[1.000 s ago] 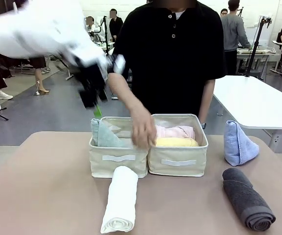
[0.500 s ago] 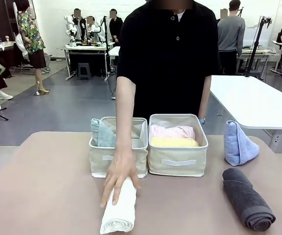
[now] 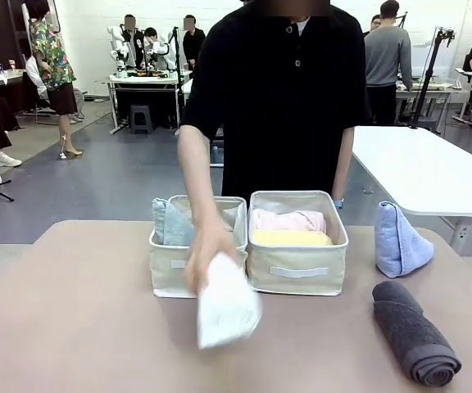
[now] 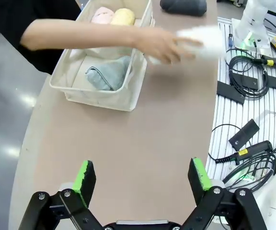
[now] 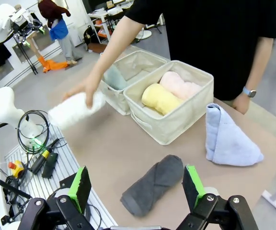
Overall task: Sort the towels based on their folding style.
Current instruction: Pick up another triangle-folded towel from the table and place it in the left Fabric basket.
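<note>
Towels lie partly in bins, partly on the bench. A person's hand holds the white rolled towel, blurred, in front of the left beige bin. That bin contains the pale green cone towel. The right beige bin, just beside it, contains the pink roll and the yellow roll side by side. The light blue cone towel stands on the bench right of the bins, and the dark grey roll lies nearer the robot. The left end effector hangs over bare bench, jaws spread wide and empty. The right end effector, equally wide and empty, hangs above the dark grey roll.
</note>
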### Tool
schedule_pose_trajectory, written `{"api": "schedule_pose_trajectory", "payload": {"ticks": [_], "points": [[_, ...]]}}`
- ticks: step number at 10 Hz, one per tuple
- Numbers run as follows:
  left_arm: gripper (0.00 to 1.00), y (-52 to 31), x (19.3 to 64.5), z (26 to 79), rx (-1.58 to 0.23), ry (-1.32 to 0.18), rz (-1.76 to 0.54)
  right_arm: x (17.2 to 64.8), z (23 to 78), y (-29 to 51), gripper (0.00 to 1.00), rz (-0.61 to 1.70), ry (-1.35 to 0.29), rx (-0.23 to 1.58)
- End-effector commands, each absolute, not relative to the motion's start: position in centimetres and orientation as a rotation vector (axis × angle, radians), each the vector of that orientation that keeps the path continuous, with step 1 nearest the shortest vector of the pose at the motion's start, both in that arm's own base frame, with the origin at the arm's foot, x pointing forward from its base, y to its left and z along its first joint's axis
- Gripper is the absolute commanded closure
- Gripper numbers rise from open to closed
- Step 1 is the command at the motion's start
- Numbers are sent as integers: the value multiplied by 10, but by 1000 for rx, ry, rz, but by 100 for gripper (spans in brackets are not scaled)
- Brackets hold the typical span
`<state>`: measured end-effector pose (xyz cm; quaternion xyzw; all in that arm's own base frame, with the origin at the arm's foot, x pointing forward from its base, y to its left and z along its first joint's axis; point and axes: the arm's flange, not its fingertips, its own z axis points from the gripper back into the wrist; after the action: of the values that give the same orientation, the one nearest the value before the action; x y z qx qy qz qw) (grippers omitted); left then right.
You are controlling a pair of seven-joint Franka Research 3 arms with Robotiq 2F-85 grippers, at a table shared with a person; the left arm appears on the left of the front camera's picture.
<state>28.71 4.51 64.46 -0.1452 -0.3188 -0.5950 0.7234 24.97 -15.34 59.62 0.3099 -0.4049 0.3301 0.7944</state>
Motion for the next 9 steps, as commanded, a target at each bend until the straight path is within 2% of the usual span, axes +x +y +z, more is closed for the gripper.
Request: {"api": "schedule_pose_trajectory", "payload": {"ticks": [1, 8, 9], "points": [[0, 44, 281, 651, -319, -715, -1332, 252, 598, -153, 0, 719, -898, 692], [0, 44, 283, 650, -313, -715, -1320, 252, 598, -153, 0, 719, -898, 692], [0, 74, 292, 648, -430, -709, -1283, 252, 598, -153, 0, 719, -898, 692]]}}
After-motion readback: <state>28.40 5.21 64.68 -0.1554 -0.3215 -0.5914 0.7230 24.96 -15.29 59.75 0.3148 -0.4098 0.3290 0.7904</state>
